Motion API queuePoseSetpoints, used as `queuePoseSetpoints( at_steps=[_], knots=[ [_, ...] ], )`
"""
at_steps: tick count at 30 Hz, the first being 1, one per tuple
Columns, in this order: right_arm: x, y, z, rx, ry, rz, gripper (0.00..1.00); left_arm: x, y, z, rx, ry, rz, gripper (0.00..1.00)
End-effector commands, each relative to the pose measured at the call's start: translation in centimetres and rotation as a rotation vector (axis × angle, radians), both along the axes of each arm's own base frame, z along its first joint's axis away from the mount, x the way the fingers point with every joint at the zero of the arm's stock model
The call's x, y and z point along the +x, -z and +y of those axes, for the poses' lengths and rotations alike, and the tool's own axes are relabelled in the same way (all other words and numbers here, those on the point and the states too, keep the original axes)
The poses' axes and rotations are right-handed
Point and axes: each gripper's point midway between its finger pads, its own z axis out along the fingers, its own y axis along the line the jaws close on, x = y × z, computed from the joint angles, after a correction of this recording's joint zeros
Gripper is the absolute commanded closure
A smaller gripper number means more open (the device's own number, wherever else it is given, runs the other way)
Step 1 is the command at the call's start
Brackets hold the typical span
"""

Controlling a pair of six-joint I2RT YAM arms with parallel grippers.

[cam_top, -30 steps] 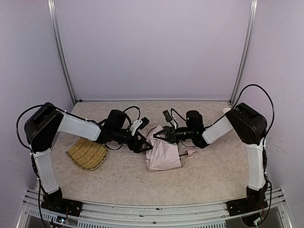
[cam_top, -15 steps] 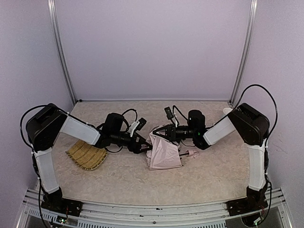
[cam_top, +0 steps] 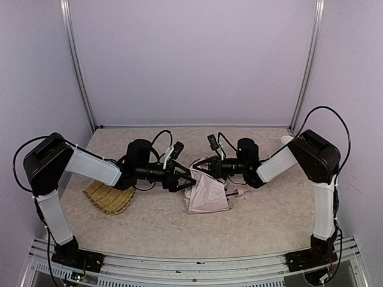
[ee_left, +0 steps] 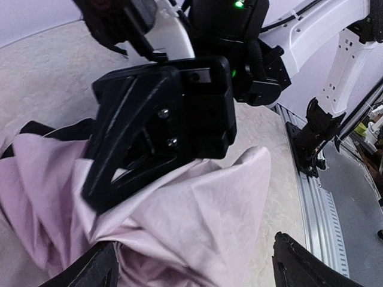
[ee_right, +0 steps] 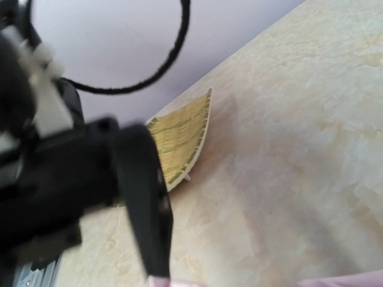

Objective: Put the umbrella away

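Observation:
The umbrella (cam_top: 206, 194) lies folded mid-table, pale pink canopy crumpled, black shaft and whitish handle (cam_top: 242, 193) sticking out to the right. My right gripper (cam_top: 199, 168) is shut on the canopy's upper left edge and holds a fold of it raised. The left wrist view shows that pinch (ee_left: 96, 185) on the pink fabric (ee_left: 197, 209). My left gripper (cam_top: 183, 178) stands open just left of the umbrella. Its two fingertips straddle the fabric (ee_left: 194, 272) without closing on it. In the right wrist view one finger (ee_right: 146, 203) of the left gripper crosses the frame.
A woven straw tray (cam_top: 108, 197) lies on the table to the left, under the left forearm, and appears in the right wrist view (ee_right: 182, 134). Cables loop above both wrists. The metal rail (cam_top: 191, 266) runs along the near edge.
My left gripper has moved right toward the umbrella and opened a little wider. The right gripper rose slightly, keeping the canopy edge.

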Motion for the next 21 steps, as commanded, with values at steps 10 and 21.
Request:
queuePoseSetpoints(
  at_steps=[10,21],
  knots=[
    [0.1,-3.1,0.3,0.057,0.013,-0.068,1.0,2.3,4.3,-4.8,0.113,0.008,0.065,0.37],
    [1.1,-3.8,-2.3,-0.11,0.11,-0.122,0.68,2.5,5.2,-4.0,0.102,0.01,0.079,1.0]
  ],
)
